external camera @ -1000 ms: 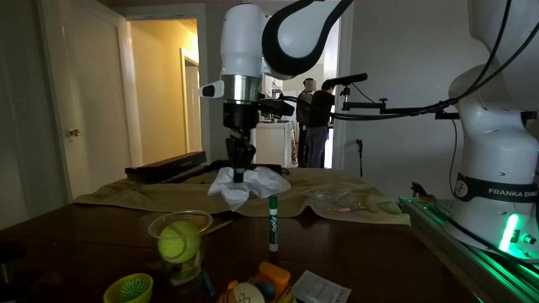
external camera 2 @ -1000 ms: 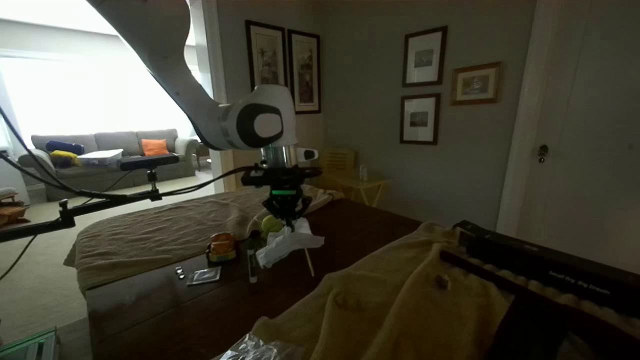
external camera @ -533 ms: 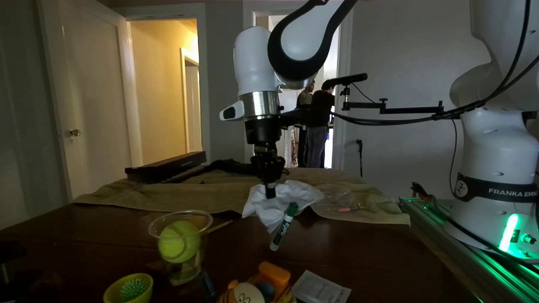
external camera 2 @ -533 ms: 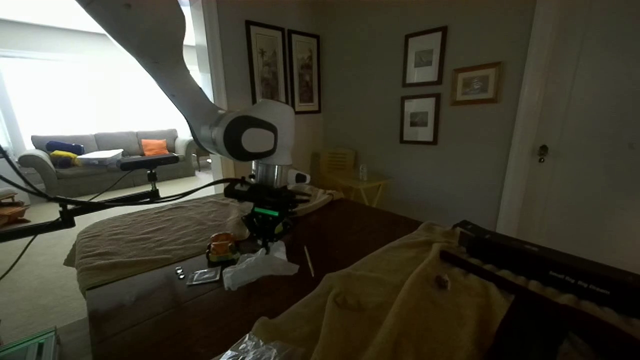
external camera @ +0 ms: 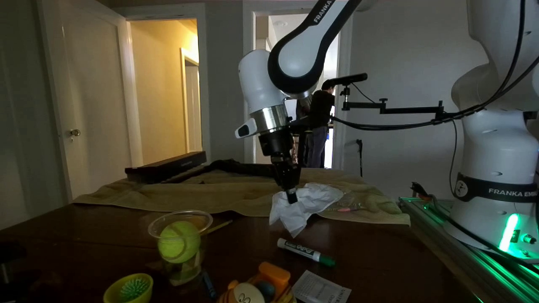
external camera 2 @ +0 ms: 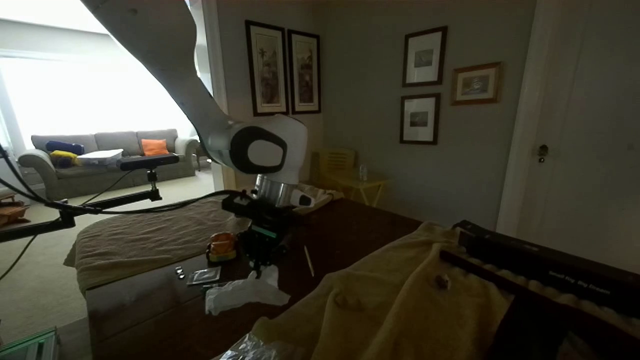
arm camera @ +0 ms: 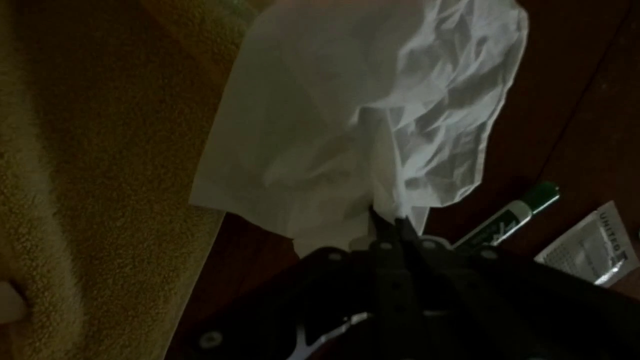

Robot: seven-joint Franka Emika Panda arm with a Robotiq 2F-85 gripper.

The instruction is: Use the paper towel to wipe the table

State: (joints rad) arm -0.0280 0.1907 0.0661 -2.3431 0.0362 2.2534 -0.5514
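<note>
Claw [arm camera: 394,222] pinches paper towel [external camera: 304,209], splayed around and below it over table [external camera: 370,256], contact unclear; likely wipe step, next should press down and drag, dodging marker [external camera: 304,251] near claw.

On the table [external camera: 379,256] lies a marker [external camera: 306,252] (packet [external camera: 321,288] nearby).

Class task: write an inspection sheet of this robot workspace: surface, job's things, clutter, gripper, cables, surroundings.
Surface: glossy dark brown wooden table, partly under a tan fuzzy cloth.
Job's things: crumpled white paper towel, gripped; contact with the table unclear.
Clutter: cylindrical green-capped marker, lying on its side; clear plastic cup holding a yellow-green tennis ball; small white printed packet; orange plastic toy.
Gripper: black two-fingered gripper, shut on the paper towel.
Cables: black flexible cables, sagging in midair.
Surroundings: person in dark top in the background; grey fabric couch.
</note>
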